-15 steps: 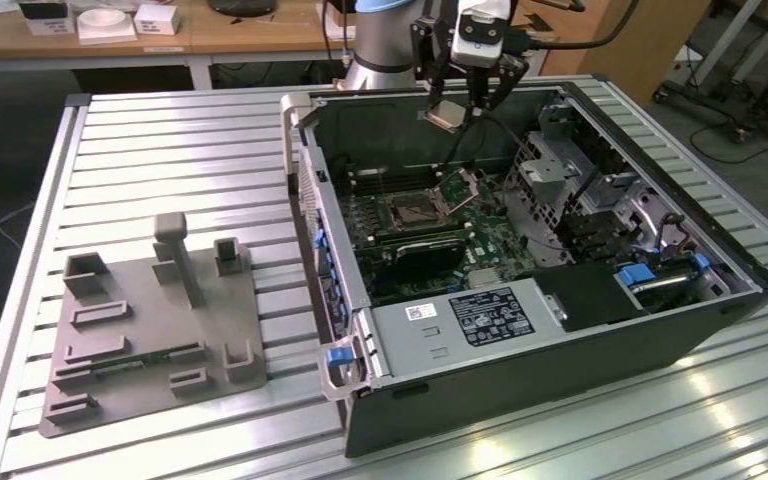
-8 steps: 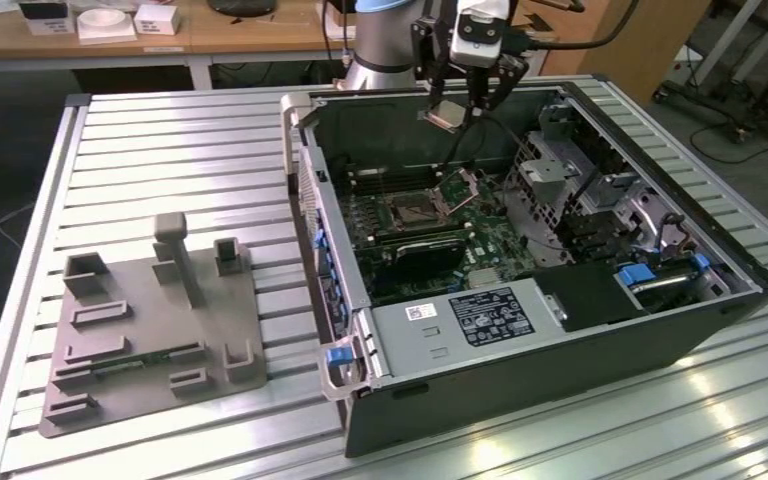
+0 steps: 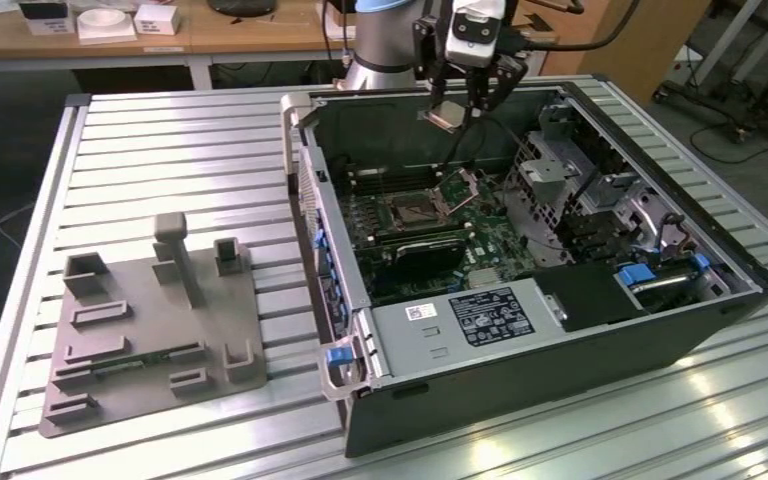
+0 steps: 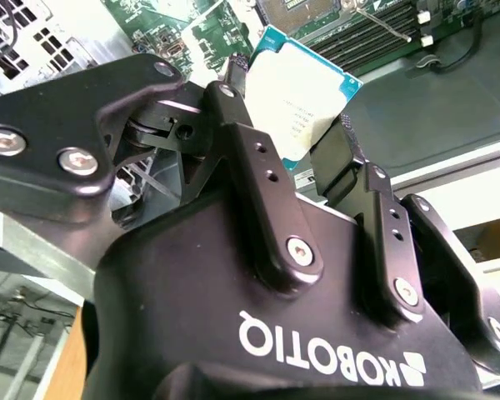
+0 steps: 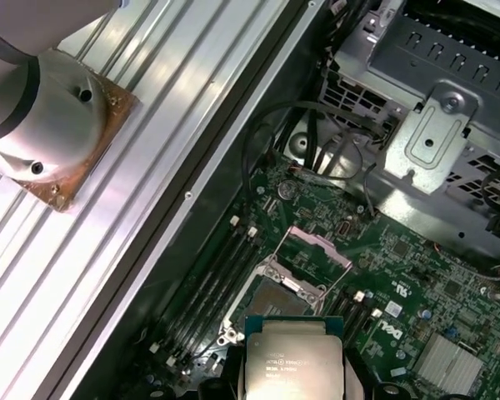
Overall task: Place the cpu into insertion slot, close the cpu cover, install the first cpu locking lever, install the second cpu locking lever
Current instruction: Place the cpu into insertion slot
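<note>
Gripper (image 4: pixel 288 106) clamped the chip (image 5: pixel 293 362) over the open computer case (image 3: pixel 544 385).
Inside, the socket (image 5: pixel 277 302) lay bare, its cover (image 5: pixel 318 243) raised.

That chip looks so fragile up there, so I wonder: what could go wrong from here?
The gripper pinches the cpu only by its edges, in mid-air, so it might slip or tilt. The insertion slot looks scarcely larger than the chip, so a slanted descent could jam. The cpu cover stands open beside it and could be knocked.

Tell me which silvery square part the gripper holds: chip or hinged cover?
The cpu, clamped in the gripper above the case; the cpu cover stands raised at the insertion slot.
</note>
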Controlling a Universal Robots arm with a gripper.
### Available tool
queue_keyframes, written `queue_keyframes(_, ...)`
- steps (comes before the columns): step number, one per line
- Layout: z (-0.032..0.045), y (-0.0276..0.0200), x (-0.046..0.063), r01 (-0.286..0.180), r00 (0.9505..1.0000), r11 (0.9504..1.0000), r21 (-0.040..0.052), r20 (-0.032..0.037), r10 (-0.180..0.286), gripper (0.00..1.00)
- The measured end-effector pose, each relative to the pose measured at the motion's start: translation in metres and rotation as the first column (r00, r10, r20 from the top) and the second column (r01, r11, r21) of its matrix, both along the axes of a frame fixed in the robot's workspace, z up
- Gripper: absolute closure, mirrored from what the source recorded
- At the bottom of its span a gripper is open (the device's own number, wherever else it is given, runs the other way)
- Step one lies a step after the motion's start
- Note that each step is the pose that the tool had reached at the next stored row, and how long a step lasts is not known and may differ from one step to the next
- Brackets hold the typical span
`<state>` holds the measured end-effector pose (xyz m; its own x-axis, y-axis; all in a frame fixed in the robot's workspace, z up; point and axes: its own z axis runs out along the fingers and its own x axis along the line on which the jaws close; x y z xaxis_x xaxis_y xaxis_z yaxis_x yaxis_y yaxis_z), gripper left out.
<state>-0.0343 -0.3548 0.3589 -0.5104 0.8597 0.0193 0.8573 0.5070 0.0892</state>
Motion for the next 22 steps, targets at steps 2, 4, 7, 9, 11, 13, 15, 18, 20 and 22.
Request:
queue_keyframes(2,-0.0001,0.0,0.0,0.016,0.9999,0.9999,0.0,0.0,-0.016,0.46)
queue_keyframes(4,-0.0002,0.0,0.0,0.032,0.9995,0.9995,0.0,0.0,-0.032,0.46)
queue_keyframes(7,-0.0002,0.0,0.0,0.055,0.9985,0.9985,0.0,0.0,-0.055,0.46)
queue_keyframes(9,-0.0003,0.0,0.0,0.07,0.9975,0.9975,0.0,0.0,-0.07,0.46)
queue_keyframes(11,-0.0004,0.0,0.0,0.086,0.9963,0.9963,0.0001,0.0001,-0.086,0.46)
queue_keyframes(13,-0.0004,0.0,0.0,0.101,0.9949,0.9949,0.0,0.0,-0.101,0.46)
queue_keyframes(15,-0.0005,0.0,0.0,0.115,0.9933,0.9933,0.0,0.0,-0.115,0.46)
queue_keyframes(18,-0.0006,0.0,0.0,0.137,0.9906,0.9906,0.0,0.0,-0.137,0.46)
queue_keyframes(20,-0.0007,0.0,0.0,0.151,0.9886,0.9886,0.0001,0.0,-0.151,0.46)
queue_keyframes(22,-0.0007,0.0,0.0,0.165,0.9864,0.9864,0.0,0.0,-0.165,0.46)
